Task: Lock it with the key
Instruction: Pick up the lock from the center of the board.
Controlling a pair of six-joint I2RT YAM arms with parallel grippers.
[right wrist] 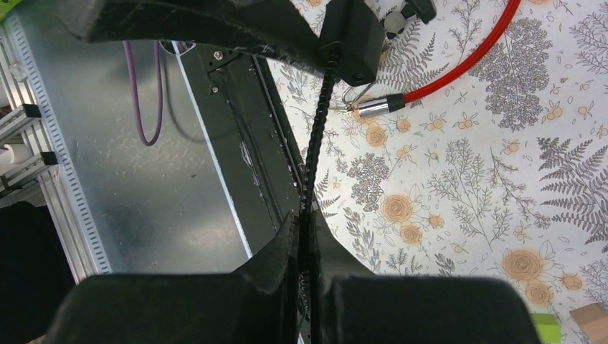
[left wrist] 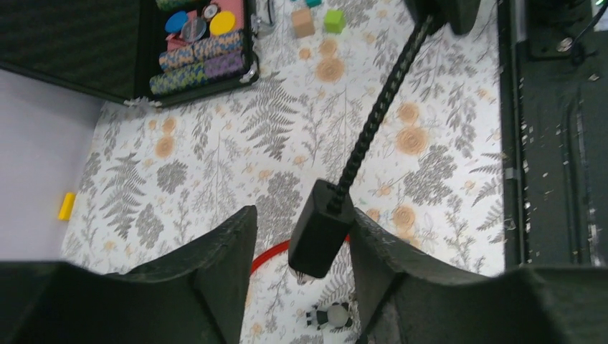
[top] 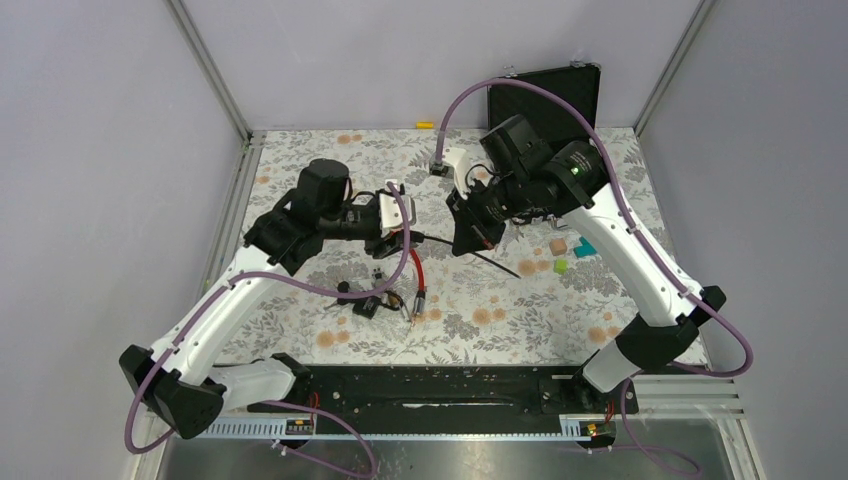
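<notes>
Tabletop (top: 500,330) w/ flower-print cloth carries everything. Black case (left wrist: 72,43) lies open at far edge, stacks of chips (left wrist: 201,50) in one compartment. Both arms are bent in toward the middle, hands near each other, above the cloth.

Right hand (right wrist: 305,221): fingers closed tight on the black cable (left wrist: 380,107), pinching it partway along. From there the cable runs straight across to the left hand (left wrist: 302,213), taut, off the tabletop.

Left hand: fingers spread apart, not clamping. Lock body (left wrist: 320,229), a black block on the cable's end, hangs tilted in the gap between them. It sits right up against the finger (left wrist: 387,265) on the right of the left wrist view, w/ clear space to the other finger. Can't tell if it actually touches.

Red cable (right wrist: 466,64) lies curved on the cloth under the lock body; its metal tip (right wrist: 373,107) rests flat, a thin wire loop just beside it. Small black-and-white bit (left wrist: 326,315) on the cloth below the lock body is too small to make out. Can't say which of these, if any, is the key.

Tan block (left wrist: 302,21) and green block (left wrist: 333,19) sit side by side near the case, well apart from both hands. Yellow piece (left wrist: 66,206) lies at the far tabletop edge by the wall.
</notes>
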